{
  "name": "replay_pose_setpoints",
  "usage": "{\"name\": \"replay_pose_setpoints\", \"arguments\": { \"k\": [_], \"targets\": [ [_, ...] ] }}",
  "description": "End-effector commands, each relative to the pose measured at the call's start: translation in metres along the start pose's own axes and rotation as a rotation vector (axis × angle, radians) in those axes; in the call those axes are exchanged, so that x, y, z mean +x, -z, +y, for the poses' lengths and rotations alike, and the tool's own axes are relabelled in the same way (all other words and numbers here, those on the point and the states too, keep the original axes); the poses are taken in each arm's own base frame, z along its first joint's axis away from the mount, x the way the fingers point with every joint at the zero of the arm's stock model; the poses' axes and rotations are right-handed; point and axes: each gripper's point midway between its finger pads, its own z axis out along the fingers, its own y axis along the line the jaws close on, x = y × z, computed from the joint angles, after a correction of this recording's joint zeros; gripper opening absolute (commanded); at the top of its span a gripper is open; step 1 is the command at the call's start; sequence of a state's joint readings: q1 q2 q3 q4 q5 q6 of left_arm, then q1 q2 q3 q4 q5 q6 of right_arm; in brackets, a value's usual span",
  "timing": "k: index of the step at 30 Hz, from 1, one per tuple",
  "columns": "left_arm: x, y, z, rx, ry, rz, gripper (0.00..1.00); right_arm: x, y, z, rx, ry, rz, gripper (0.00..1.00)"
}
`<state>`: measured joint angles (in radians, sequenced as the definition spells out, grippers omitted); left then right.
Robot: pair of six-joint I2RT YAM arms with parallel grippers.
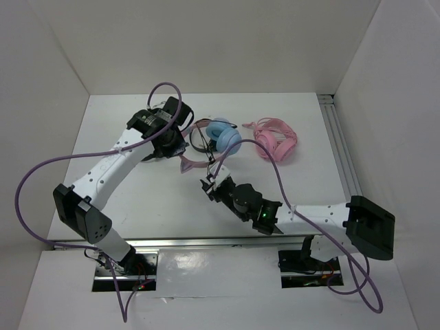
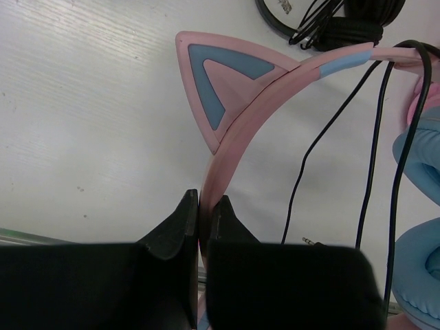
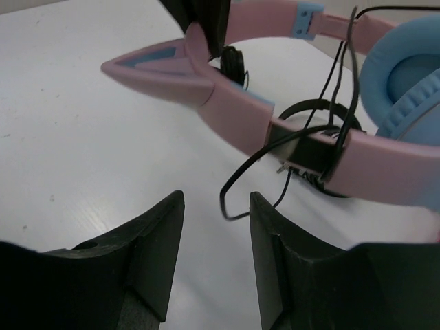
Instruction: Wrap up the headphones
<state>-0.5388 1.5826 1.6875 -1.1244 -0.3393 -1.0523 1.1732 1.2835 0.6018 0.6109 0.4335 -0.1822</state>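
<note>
- The white tabletop [image 1: 302, 113] carries everything; both arms reach in over it from the near edge.
- The left white-and-black arm [image 1: 110, 165] stretches towards the far middle, while the right white-and-black arm [image 1: 316, 214] angles in from the right towards the same spot.
- The headphones with light-blue round ear cups and a thin pink headband [image 1: 225, 136] sit near the middle of the tabletop, towards the far side. They are just left of an all-pink cat-ear headset [image 1: 276, 143], which lies apart from them.
- A pair of black headphones [image 2: 357, 27] lies just beyond the pink headband, partly under it in the right wrist view.
- The left claw [image 2: 204, 201] is clamped narrow on the pink headband, one finger on each face of the band, just below the cat ear.
- The right claw [image 3: 215, 206] stands wide with nothing between its fingers, just in front of the headband.
- The pink cat ear with its blue inset [image 2: 220, 86] points away from the band, above the left claw's grip.
- The thin black cable [image 2: 373, 144] crosses over the headband close to the blue cups in several strands and trails down to the tabletop. One loop hangs just beyond the right claw's gap.
- The cable's small metal plug [image 2: 309, 241] rests on the tabletop beside the left claw.
</note>
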Motion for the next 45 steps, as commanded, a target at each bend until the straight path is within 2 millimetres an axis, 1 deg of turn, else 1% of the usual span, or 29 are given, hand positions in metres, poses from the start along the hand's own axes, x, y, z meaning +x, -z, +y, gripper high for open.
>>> {"name": "replay_pose_setpoints", "arguments": {
  "k": [1,2,4,5,7,8,10,11,12,13,14,15,17,18,19,20,21,26,27,28,29,30,32,33,34,36,39,41,45],
  "targets": [
    [-0.008,0.012,-0.018,0.106,0.059,-0.022,0.0,-0.05,-0.012,-0.027,0.154,-0.056,-0.161,0.5],
    [-0.011,0.016,-0.02,0.12,0.064,-0.031,0.0,-0.044,-0.016,-0.03,0.173,-0.043,-0.154,0.5],
    [-0.006,0.013,-0.017,0.121,0.051,-0.02,0.0,-0.047,-0.02,-0.029,0.175,-0.038,-0.161,0.49],
    [-0.004,0.013,-0.017,0.132,0.042,-0.017,0.0,-0.043,-0.025,-0.021,0.138,-0.025,-0.151,0.28],
    [-0.007,0.012,-0.018,0.142,0.052,-0.018,0.0,-0.041,-0.029,-0.019,0.137,-0.022,-0.144,0.06],
    [-0.007,0.012,-0.018,0.142,0.052,-0.018,0.0,-0.038,-0.031,-0.017,0.135,-0.03,-0.137,0.0],
    [-0.008,0.012,-0.017,0.143,0.05,-0.014,0.0,-0.039,-0.03,-0.011,0.115,-0.029,-0.141,0.0],
    [-0.014,0.01,-0.015,0.139,0.051,-0.03,0.0,-0.037,-0.03,-0.009,0.101,-0.023,-0.134,0.0],
    [-0.022,0.011,-0.013,0.134,0.064,-0.051,0.0,-0.035,-0.026,-0.003,0.078,-0.014,-0.122,0.0],
    [-0.022,0.011,-0.013,0.133,0.049,-0.052,0.0,-0.037,-0.023,0.002,0.057,-0.011,-0.12,0.0],
    [-0.03,0.008,-0.013,0.128,0.044,-0.072,0.0,-0.032,-0.019,0.003,0.045,-0.014,-0.106,0.0],
    [-0.032,0.003,-0.011,0.109,-0.001,-0.082,0.0,-0.035,-0.015,0.012,-0.003,-0.008,-0.107,0.0],
    [-0.051,0.0,-0.005,0.052,-0.014,-0.153,0.0,-0.041,-0.003,0.017,-0.056,-0.004,-0.091,0.0],
    [-0.054,-0.007,-0.003,0.022,-0.044,-0.166,0.0,-0.038,0.002,0.024,-0.109,0.006,-0.082,0.0],
    [-0.056,-0.011,0.0,-0.003,-0.062,-0.177,0.0,-0.045,0.008,0.024,-0.128,0.005,-0.089,0.0],
    [-0.061,-0.011,0.003,-0.026,-0.071,-0.196,0.0,-0.042,0.012,0.026,-0.15,0.02,-0.059,0.0],
    [-0.062,-0.011,0.005,-0.033,-0.08,-0.203,0.0,-0.047,0.015,0.029,-0.18,0.03,-0.063,0.0],
    [-0.051,-0.033,0.02,-0.106,-0.119,-0.165,0.0,-0.066,0.03,0.02,-0.197,0.054,-0.082,0.0],
    [-0.051,-0.037,0.021,-0.104,-0.111,-0.16,0.0,-0.066,0.032,0.02,-0.197,0.056,-0.078,0.0],
    [-0.049,-0.04,0.02,-0.095,-0.11,-0.156,0.0,-0.07,0.034,0.018,-0.195,0.052,-0.089,0.0],
    [-0.041,-0.047,0.022,-0.095,-0.127,-0.131,0.0,-0.068,0.034,0.018,-0.197,0.066,-0.081,0.0],
    [-0.038,-0.051,0.021,-0.088,-0.142,-0.123,0.0,-0.076,0.036,0.016,-0.193,0.059,-0.099,0.0],
    [-0.036,-0.058,0.022,-0.086,-0.16,-0.125,0.0,-0.08,0.038,0.014,-0.191,0.055,-0.109,0.0],
    [-0.026,-0.062,0.021,-0.082,-0.189,-0.105,0.0,-0.08,0.038,0.014,-0.191,0.064,-0.11,0.0],
    [-0.026,-0.063,0.022,-0.076,-0.202,-0.111,0.0,-0.08,0.038,0.014,-0.191,0.064,-0.11,0.0],
    [-0.015,-0.069,0.021,-0.072,-0.271,-0.099,0.0,-0.09,0.036,0.009,-0.175,0.051,-0.141,0.02],
    [-0.004,-0.068,0.016,-0.079,-0.358,-0.116,0.0,-0.097,0.033,-0.001,-0.14,0.042,-0.158,0.08],
    [0.009,-0.07,0.012,-0.066,-0.433,-0.106,0.0,-0.102,0.033,-0.004,-0.125,0.046,-0.165,0.08],
    [0.02,-0.056,0.007,0.007,-0.518,-0.125,0.0,-0.115,0.029,-0.026,-0.043,0.018,-0.19,0.11]
  ]
}}
